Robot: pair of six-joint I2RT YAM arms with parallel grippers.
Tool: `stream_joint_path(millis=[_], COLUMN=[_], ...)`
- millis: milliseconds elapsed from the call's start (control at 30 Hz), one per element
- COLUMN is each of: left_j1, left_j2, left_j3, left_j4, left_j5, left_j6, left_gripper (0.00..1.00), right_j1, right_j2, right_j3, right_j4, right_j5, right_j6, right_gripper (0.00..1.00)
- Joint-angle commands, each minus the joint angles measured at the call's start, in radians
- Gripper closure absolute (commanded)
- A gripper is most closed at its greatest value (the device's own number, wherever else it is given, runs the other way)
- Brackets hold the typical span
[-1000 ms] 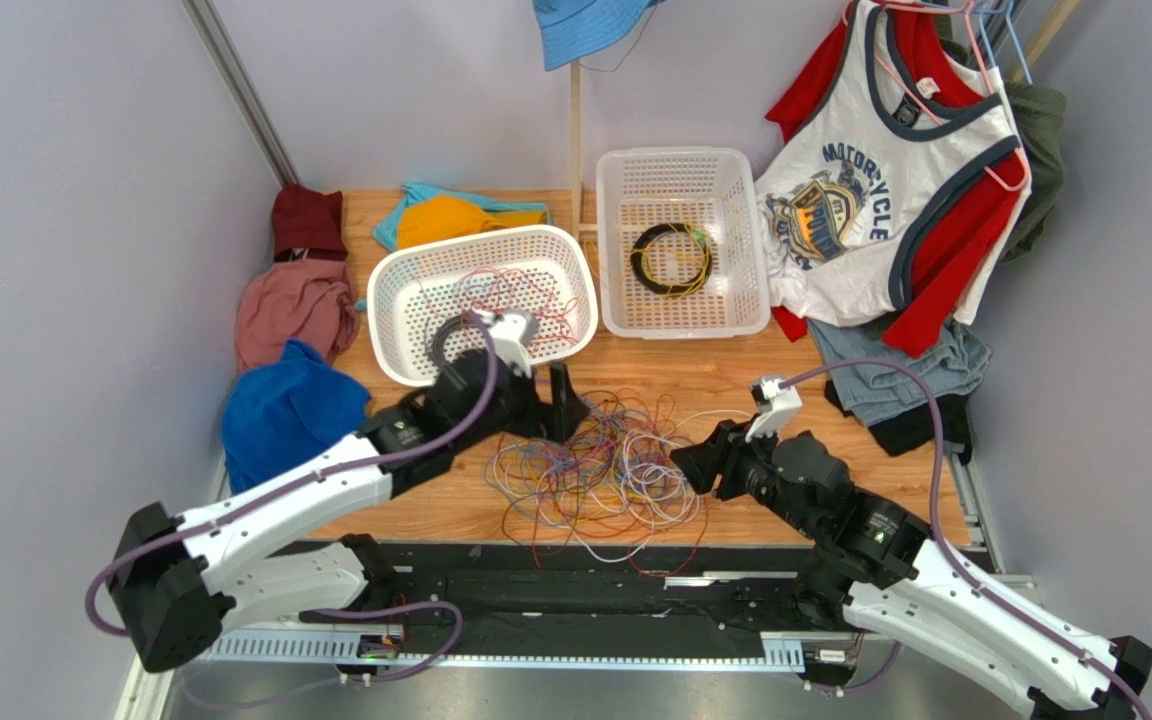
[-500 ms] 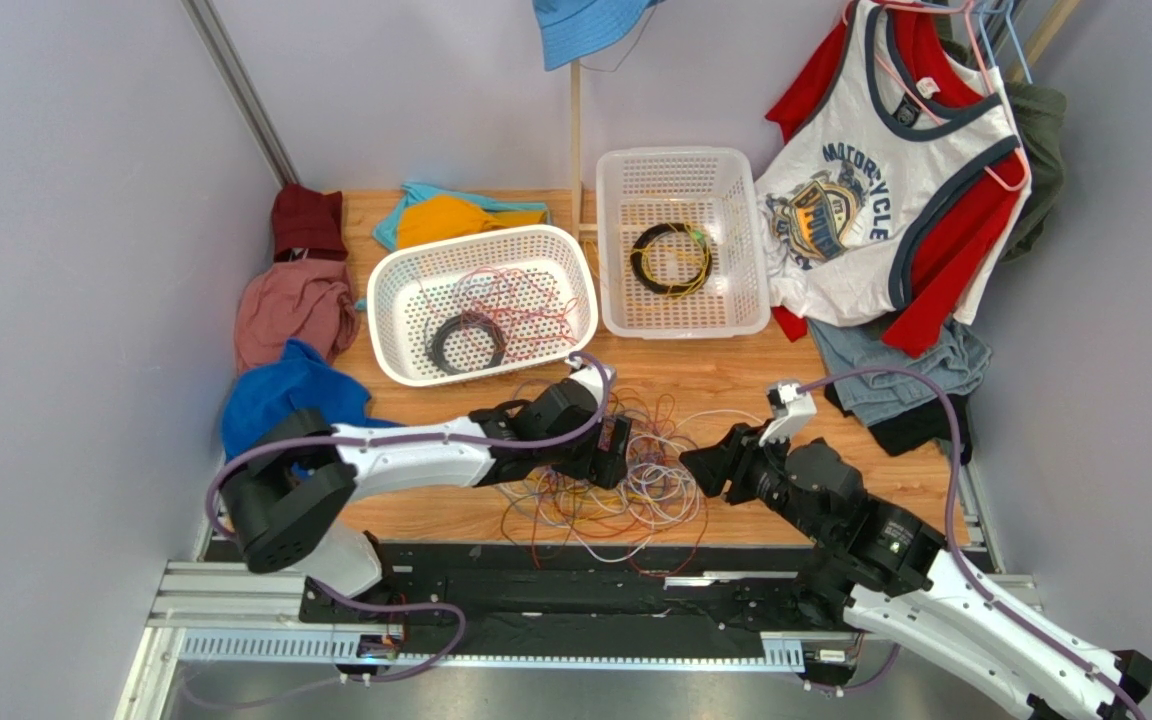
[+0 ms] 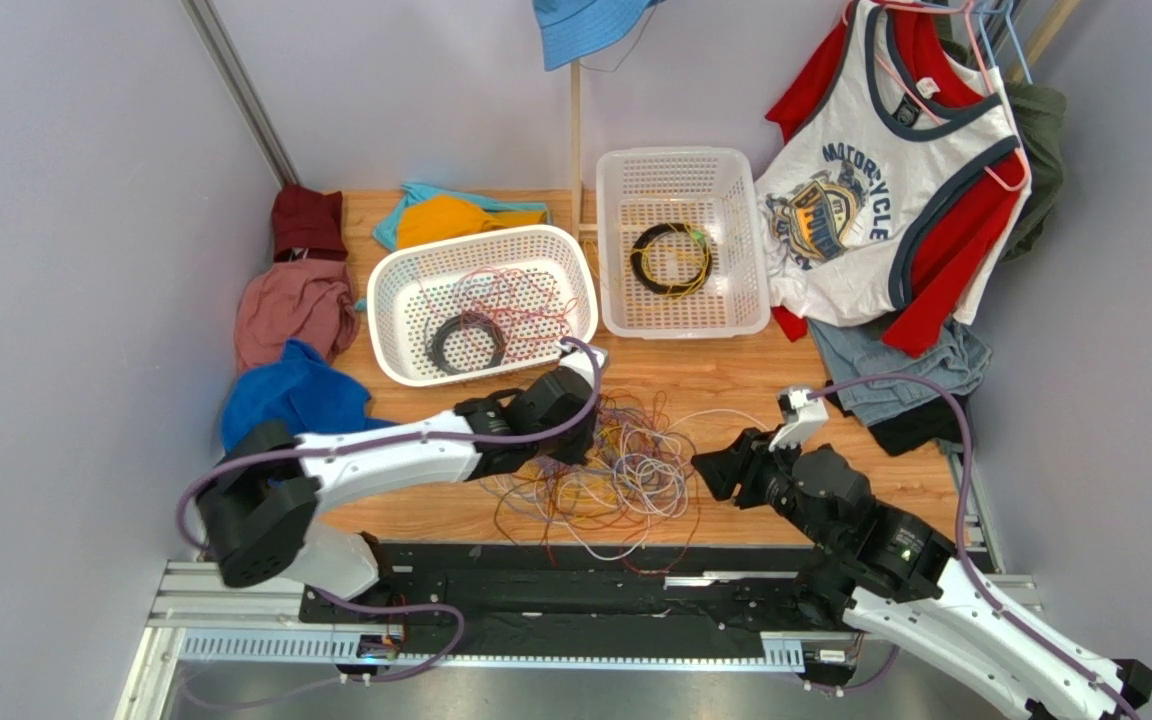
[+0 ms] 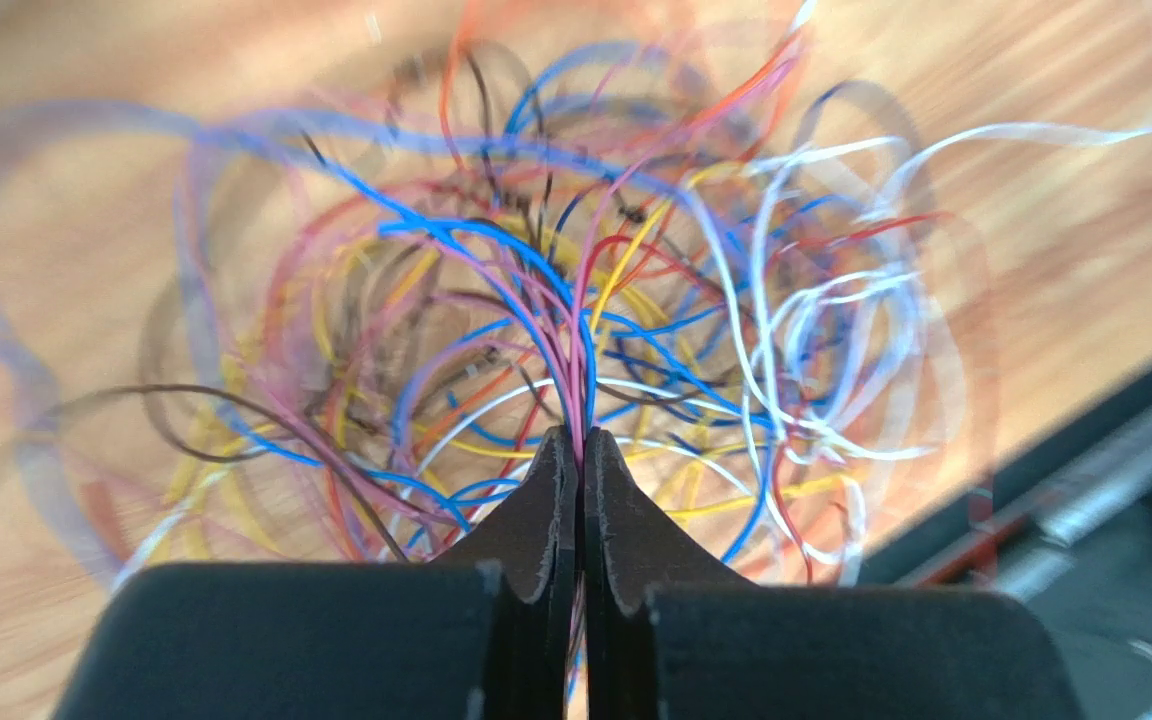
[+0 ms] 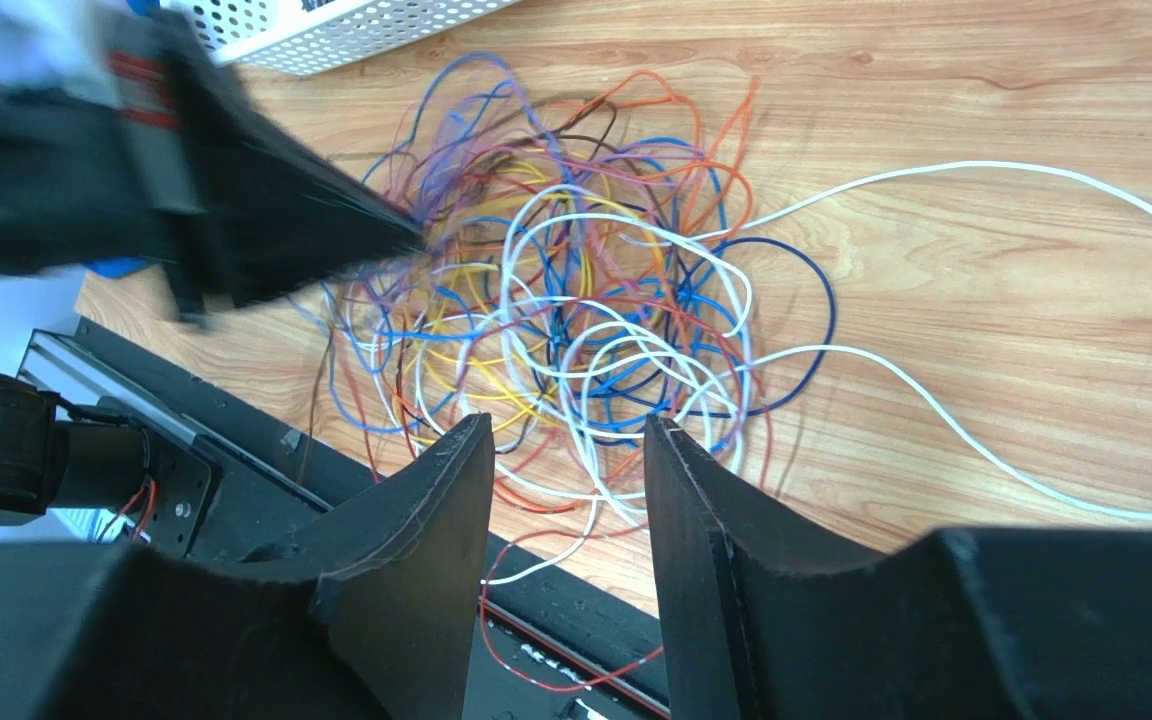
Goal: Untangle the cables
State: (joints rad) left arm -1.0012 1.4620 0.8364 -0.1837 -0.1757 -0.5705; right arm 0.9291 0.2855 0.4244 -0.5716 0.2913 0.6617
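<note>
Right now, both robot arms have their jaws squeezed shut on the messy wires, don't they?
Not quite. Only the left jaws are shut on a bunch of the wires, as the left wrist view shows. The right wrist view shows the right jaws open above the tangle, gripping nothing.

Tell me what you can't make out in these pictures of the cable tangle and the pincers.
Left wrist view: motion blur smears the cables; which strands the shut left pincer grips is unclear.
Top view: individual strands are too small to trace.
Right wrist view: a white strand runs off the right edge, end unseen.
</note>
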Motion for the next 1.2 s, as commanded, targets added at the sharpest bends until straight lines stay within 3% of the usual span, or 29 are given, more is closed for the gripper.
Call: stream_joint_path(millis=[0, 133, 267, 700, 1167], left_j1=[-0.004, -0.002, -0.002, -0.002, -0.002], left_j2=[-0.271, -0.487, -0.525, -0.542, -0.508], left_j3=[0.116, 0.222, 0.346, 0.277, 0.267], left_j4=[-0.092, -0.118, -0.175, -0.119, -0.091], left_j5=[-0.025, 0.048, 0.145, 0.229, 0.300], left_j6=[0.108, 0.161, 0.178, 0.141, 0.100], left_gripper=[1.00, 1.00, 1.00, 1.00, 1.00], right_j1=[0.004, 0.004, 0.004, 0.004, 0.004], right_j2=[-0.035, -0.065, -0.074, -0.080, 0.251], right_j3=[0.045, 0.043, 0.043, 0.114, 0.183], right_j4=[-0.008, -0.002, 0.019, 0.154, 0.521], right_j5=[0.038, 0.042, 0.022, -0.063, -0.192], right_j6=[-0.011, -0.011, -0.001, -0.040, -0.125], right_gripper=[0.55, 0.55, 0.55, 0.55, 0.55])
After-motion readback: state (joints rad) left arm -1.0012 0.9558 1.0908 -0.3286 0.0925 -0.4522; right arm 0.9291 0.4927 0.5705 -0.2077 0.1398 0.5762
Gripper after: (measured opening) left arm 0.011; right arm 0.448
